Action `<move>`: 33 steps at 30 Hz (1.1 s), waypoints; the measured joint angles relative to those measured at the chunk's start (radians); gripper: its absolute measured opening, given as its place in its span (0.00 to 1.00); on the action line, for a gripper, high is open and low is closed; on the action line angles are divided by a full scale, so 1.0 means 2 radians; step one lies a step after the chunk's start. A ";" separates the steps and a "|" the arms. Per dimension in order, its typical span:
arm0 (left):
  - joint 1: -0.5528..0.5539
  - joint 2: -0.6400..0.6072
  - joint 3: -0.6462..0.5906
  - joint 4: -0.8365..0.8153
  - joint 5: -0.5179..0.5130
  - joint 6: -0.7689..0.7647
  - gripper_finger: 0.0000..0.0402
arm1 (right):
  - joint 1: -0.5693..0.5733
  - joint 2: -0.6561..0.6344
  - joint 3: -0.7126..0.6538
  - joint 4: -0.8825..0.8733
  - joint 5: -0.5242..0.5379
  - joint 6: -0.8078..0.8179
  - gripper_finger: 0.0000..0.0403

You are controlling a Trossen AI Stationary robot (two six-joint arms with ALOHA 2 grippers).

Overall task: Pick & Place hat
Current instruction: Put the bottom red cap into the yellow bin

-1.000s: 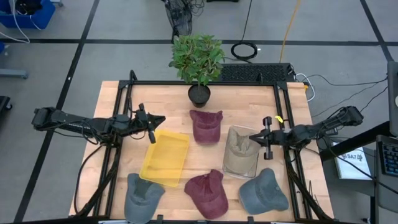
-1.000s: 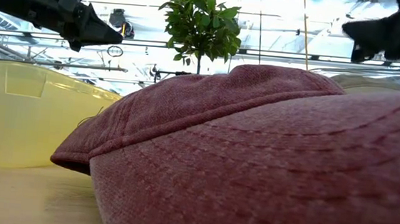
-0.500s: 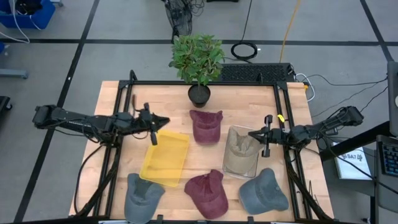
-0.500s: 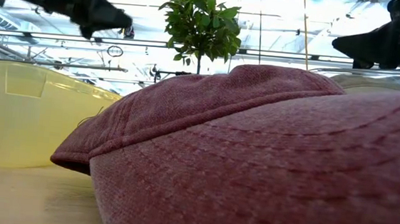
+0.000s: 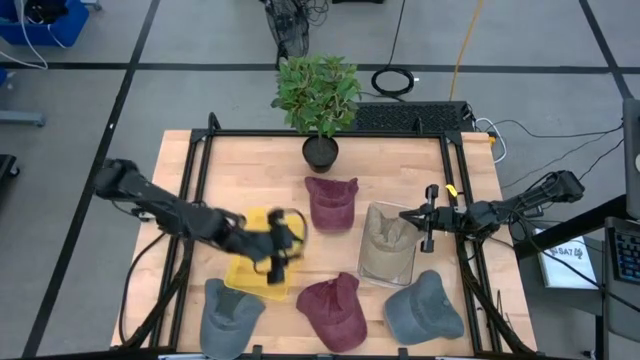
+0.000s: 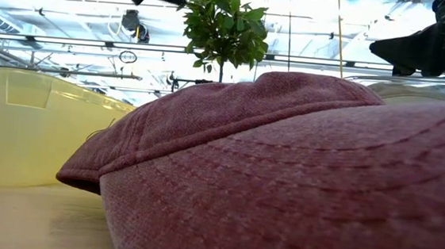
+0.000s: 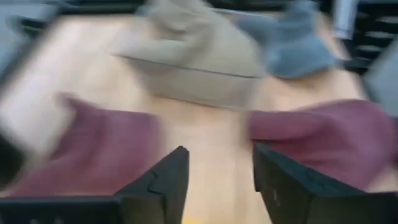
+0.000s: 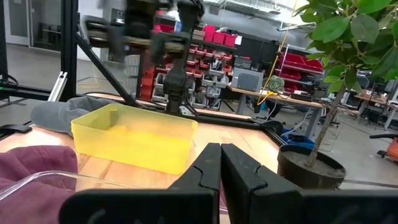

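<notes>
Two maroon hats lie on the table, one far (image 5: 331,202) and one near (image 5: 335,308); the near one fills the low view (image 6: 282,177). Two grey hats (image 5: 228,315) (image 5: 424,308) lie at the near edge. A tan hat (image 5: 385,232) sits in a clear bin. My left gripper (image 5: 288,240) is open and empty above the yellow bin (image 5: 255,268); its wrist view (image 7: 219,177) looks between the two maroon hats. My right gripper (image 5: 405,215) is shut and empty above the tan hat.
A potted plant (image 5: 320,150) stands at the table's far edge. A black frame (image 5: 330,133) runs around the work area. Bare wood shows between the yellow bin and the clear bin (image 5: 388,268).
My left arm has swung quickly from the table's left side toward the near edge and the right, and its gripper now hangs over the yellow bin's right end. The hats and bins have stayed where they were.
</notes>
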 joint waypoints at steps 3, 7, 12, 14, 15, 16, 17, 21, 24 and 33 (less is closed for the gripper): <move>-0.028 0.059 0.051 -0.003 0.030 -0.016 0.52 | 0.000 0.000 0.000 0.002 0.000 0.001 0.00; -0.061 0.134 0.122 -0.026 0.037 -0.016 0.58 | 0.000 0.000 0.000 0.014 0.000 0.005 0.00; -0.072 0.214 0.198 -0.071 0.061 -0.041 0.63 | 0.000 0.000 0.000 0.019 0.000 0.017 0.00; -0.072 0.241 0.222 -0.084 0.075 -0.051 0.65 | 0.000 0.000 0.000 0.019 0.000 0.018 0.00; -0.071 0.255 0.234 -0.094 0.079 -0.059 0.66 | 0.000 0.000 0.000 0.018 0.000 0.018 0.00; -0.069 0.268 0.244 -0.106 0.082 -0.068 0.67 | 0.000 0.000 0.000 0.017 0.000 0.020 0.00; -0.067 0.281 0.254 -0.117 0.091 -0.078 0.68 | 0.000 0.000 0.000 0.015 0.000 0.024 0.00; -0.054 0.316 0.285 -0.130 0.145 -0.121 0.73 | 0.000 0.000 0.000 0.008 0.000 0.031 0.00; -0.049 0.332 0.298 -0.128 0.171 -0.136 0.76 | 0.000 0.000 0.000 0.013 0.000 0.022 0.00; -0.035 0.367 0.300 -0.120 0.210 -0.126 0.78 | 0.000 0.000 0.000 0.034 0.000 -0.008 0.00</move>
